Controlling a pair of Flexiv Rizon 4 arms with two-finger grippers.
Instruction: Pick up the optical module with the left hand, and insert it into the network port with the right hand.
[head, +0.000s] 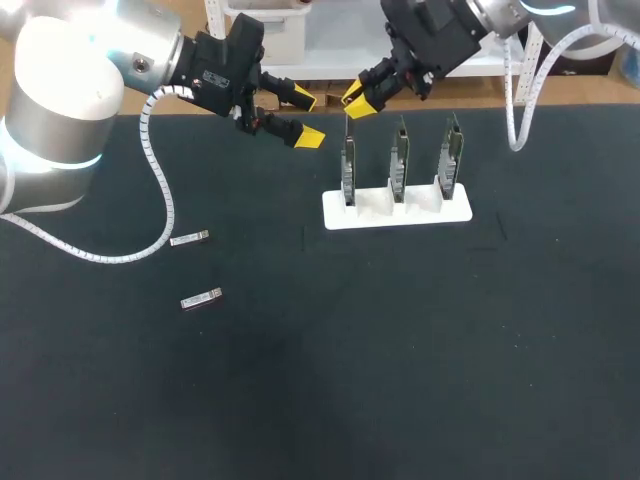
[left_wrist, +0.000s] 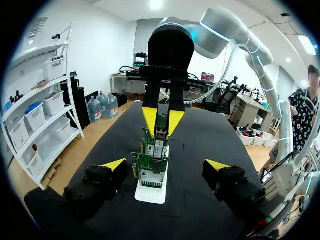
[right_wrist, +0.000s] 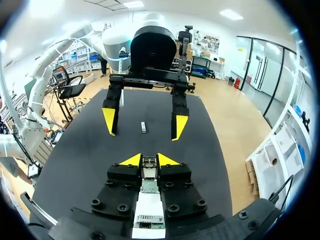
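Three network cards (head: 398, 160) stand upright in one white holder (head: 395, 212) on the black tabletop (head: 400, 350), and the job looks near its end. The right tool (head: 357, 101) is closed on one optical module (right_wrist: 148, 173), both yellow tips pressing it from either side, directly over the top edge of the card at the holder's left end (head: 348, 165). The left tool (head: 308, 118) hangs just beside it, fingers spread wide and holding nothing, which suggests the pick-up and hand-over are finished. What remains, on this evidence, is to seat the module and let go. Whether it already sits in the network port cannot be told, since the fingers hide the port. Two loose modules (head: 189, 238) lie flat on the tabletop well apart from the holder, on the left arm's side. The count: two arms, two tools, three cards, one holder and three modules, one of them held.
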